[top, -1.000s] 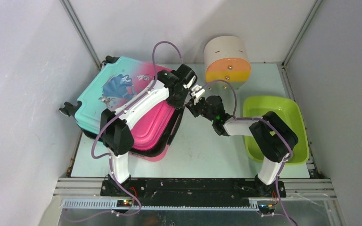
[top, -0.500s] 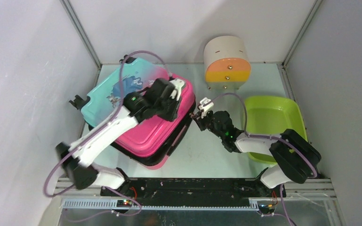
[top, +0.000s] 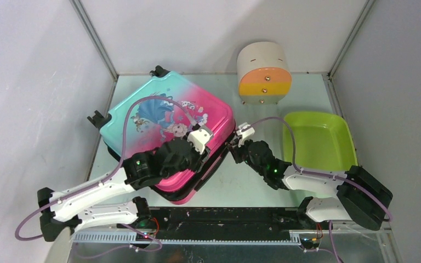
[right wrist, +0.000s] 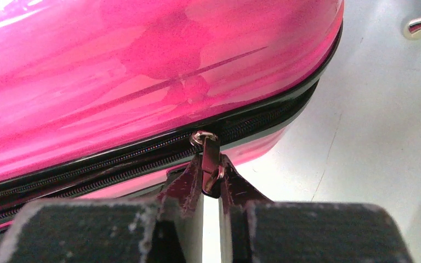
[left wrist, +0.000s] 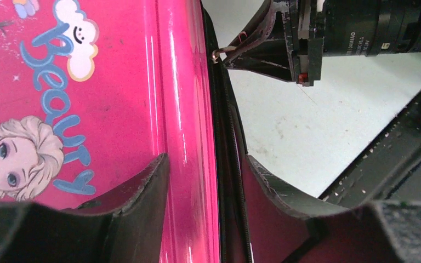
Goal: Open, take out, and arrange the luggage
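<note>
Right wrist: the right gripper point(right wrist: 211, 178) pinched the luggage's point(right wrist: 142, 66) zipper pull point(right wrist: 210, 156) at its fingertips. The left gripper point(left wrist: 205, 164) straddled the rim point(left wrist: 189, 109), fingers parted, having drawn back.

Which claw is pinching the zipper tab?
The right gripper, closed on the zipper pull of the luggage; the left gripper stands open astride its rim.

The left arm point(top: 93, 192) lies low and folded, elbow out to the left, forearm running up and to the right. The left end effector point(left wrist: 205, 175) has its 2 fingers point(left wrist: 142, 186) spread apart. The right arm point(top: 318, 183) is folded low too (elbow out to the right) and reaches leftward. The right end effector point(right wrist: 212, 178) is pinched on a zipper pull point(right wrist: 210, 156), fingers nearly meeting.
</note>
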`<act>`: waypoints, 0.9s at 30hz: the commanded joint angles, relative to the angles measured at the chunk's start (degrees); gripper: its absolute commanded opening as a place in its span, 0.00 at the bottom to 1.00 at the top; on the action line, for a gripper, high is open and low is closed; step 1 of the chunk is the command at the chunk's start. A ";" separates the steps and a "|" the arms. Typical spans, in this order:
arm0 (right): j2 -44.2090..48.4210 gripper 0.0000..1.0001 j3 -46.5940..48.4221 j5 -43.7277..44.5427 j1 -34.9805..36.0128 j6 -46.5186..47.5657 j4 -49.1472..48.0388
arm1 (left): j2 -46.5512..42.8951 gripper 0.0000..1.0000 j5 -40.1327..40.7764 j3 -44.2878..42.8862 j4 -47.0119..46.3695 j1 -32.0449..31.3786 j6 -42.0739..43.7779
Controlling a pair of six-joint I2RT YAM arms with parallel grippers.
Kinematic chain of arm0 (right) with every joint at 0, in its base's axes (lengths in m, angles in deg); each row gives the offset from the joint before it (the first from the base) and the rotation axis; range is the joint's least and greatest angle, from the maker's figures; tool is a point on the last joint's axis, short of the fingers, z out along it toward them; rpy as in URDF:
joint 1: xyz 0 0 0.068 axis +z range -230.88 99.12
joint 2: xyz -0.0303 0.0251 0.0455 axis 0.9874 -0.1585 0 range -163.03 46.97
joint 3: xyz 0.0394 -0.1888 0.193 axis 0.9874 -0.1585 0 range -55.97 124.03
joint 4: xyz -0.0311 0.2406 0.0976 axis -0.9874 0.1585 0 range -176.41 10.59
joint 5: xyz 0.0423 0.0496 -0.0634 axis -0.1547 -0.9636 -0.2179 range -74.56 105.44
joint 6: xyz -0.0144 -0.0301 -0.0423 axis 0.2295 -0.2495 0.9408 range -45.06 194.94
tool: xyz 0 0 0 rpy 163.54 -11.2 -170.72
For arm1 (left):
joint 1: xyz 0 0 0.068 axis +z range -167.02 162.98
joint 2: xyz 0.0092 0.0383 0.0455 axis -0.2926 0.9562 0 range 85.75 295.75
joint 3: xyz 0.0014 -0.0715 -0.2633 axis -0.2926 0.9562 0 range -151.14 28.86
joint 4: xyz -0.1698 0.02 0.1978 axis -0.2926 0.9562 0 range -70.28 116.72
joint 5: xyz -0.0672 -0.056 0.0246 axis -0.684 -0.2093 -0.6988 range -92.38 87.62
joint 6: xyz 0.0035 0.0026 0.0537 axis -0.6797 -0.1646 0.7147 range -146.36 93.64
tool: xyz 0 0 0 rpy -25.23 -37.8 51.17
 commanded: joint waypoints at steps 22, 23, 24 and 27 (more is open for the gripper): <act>9.69 0.00 1.33 4.74 0.69 -3.48 -10.65 | 2.15 0.54 16.57 5.57 2.48 -16.74 -16.99; 9.73 0.00 1.32 4.57 0.60 -3.51 -10.72 | 2.68 0.54 16.95 6.16 3.01 -16.67 -17.44; 9.83 0.00 1.32 4.55 0.42 -3.63 -10.78 | 3.05 0.54 17.01 7.15 3.04 -16.65 -18.02; 10.11 0.00 1.32 4.08 0.34 -4.00 -10.67 | 5.01 0.56 16.63 9.24 2.00 -16.53 -18.38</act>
